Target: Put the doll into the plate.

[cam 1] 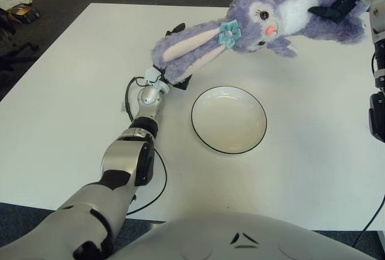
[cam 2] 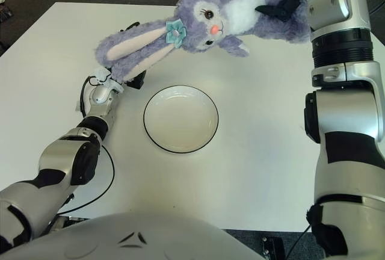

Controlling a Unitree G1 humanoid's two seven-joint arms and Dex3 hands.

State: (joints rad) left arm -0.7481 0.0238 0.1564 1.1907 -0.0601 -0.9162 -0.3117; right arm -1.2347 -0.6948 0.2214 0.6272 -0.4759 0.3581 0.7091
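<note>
The soft, light bunny doll (cam 1: 264, 16) hangs above the bench (cam 1: 72, 91), beyond the far side of the plate (cam 1: 228, 119). The right robot hand (cam 2: 283, 1) squeezes its body. The left robot hand (cam 1: 171, 73) is open against one floppy ear.

1. Soft purple plush rabbit doll (cam 1: 264, 19) with white chest and pink inner ears: I count one.
2. Small teal fabric flower (cam 1: 228, 33) pinned at the base of its ear: one.
3. Round white shallow plate with a thin dark rim (cam 1: 201, 133): one.
4. White rectangular table top (cam 1: 66, 109): one.
5. My own three-finger hands: two, my left hand (cam 1: 171, 73) and my right hand (cam 2: 283, 4).
6. Thin black cable (cam 1: 157, 182) looping beside my left forearm: one.
</note>
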